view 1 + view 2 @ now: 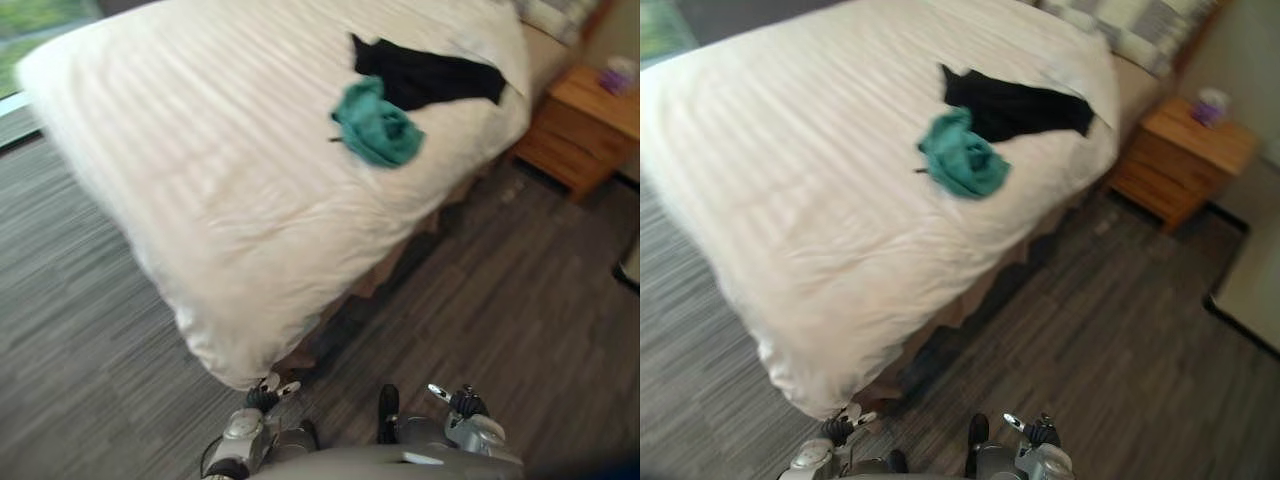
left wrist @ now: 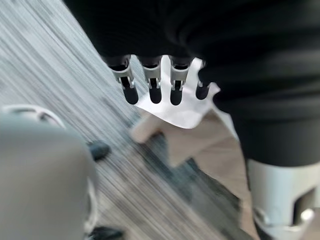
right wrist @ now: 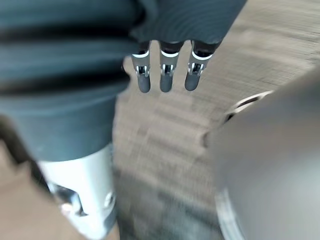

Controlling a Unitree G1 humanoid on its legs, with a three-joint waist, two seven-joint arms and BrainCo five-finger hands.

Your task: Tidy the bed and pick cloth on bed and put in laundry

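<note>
A crumpled teal cloth (image 1: 377,125) lies on the white duvet of the bed (image 1: 220,150), towards its far right side. A black cloth (image 1: 430,75) is spread flat just beyond it, touching it. Both hands hang low in front of me, well short of the cloths. My left hand (image 1: 265,397) is by the bed's near corner, and its wrist view shows straight fingers (image 2: 150,87) holding nothing, with the duvet corner (image 2: 175,112) past them. My right hand (image 1: 462,402) is over the floor, its fingers (image 3: 165,75) straight and empty.
A wooden nightstand (image 1: 585,125) stands to the right of the bed with a small purple item (image 1: 618,75) on top. A checked pillow (image 1: 1130,25) lies at the head of the bed. Grey striped flooring (image 1: 480,300) runs alongside the bed up to the nightstand.
</note>
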